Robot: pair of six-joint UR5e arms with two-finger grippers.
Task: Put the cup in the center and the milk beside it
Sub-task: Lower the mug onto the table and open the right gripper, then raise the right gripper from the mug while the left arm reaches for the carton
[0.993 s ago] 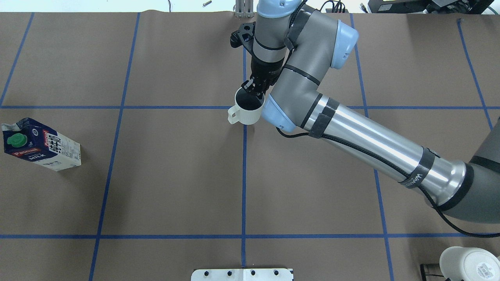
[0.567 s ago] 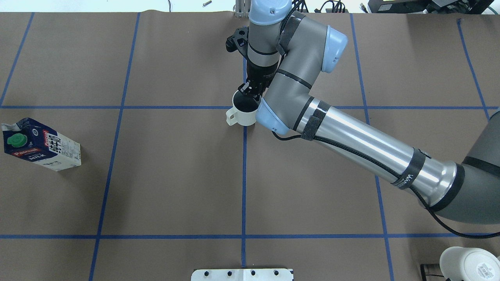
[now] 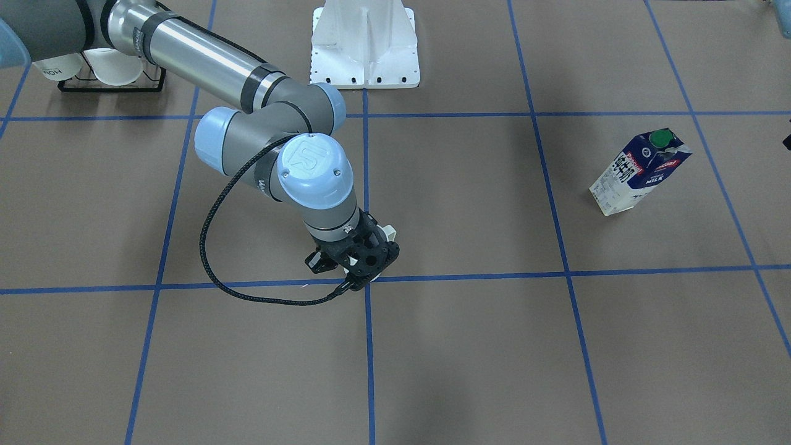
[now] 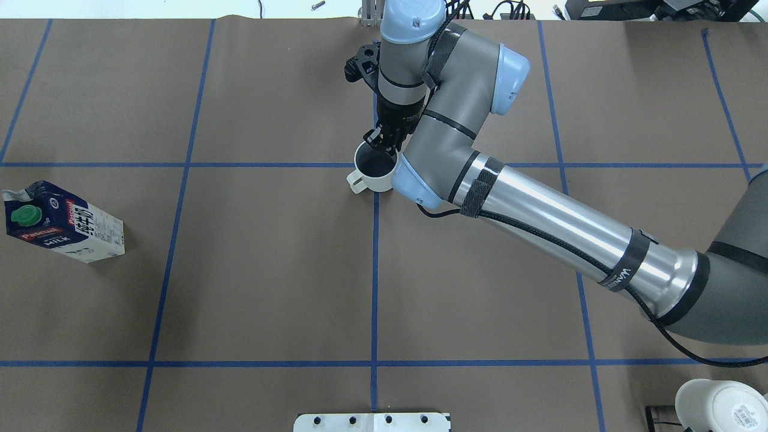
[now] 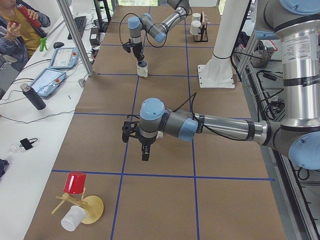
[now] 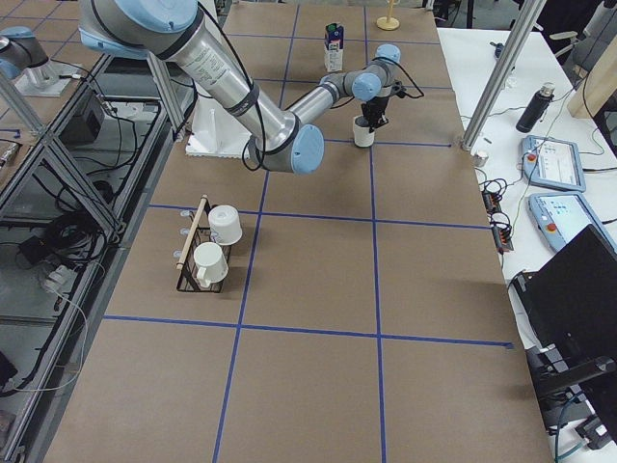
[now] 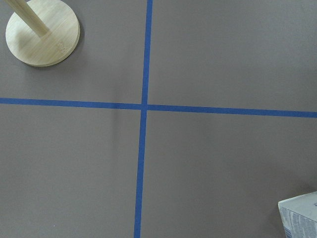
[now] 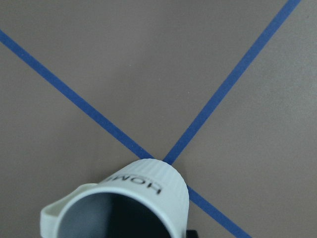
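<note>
We're standing in a robotics lab: paper-covered table (image 4: 270,270) gridded with blue tape (image 4: 374,270), teach pendants (image 6: 551,162) on the side bench (image 6: 588,116), aluminium posts (image 6: 502,72) around.

in the front-facing view the cup (image 3: 388,232) is all but hidden behind the right pincer (image 3: 357,256), only a sliver of white handle showing, and the right wrist view cuts part of it off at the bottom edge. the left wrist view catches just a corner of the milk (image 7: 299,218) at its lower right edge. the left pincer (image 5: 145,152) shows only in the left side view, too small to tell how its jaws stand.
</note>
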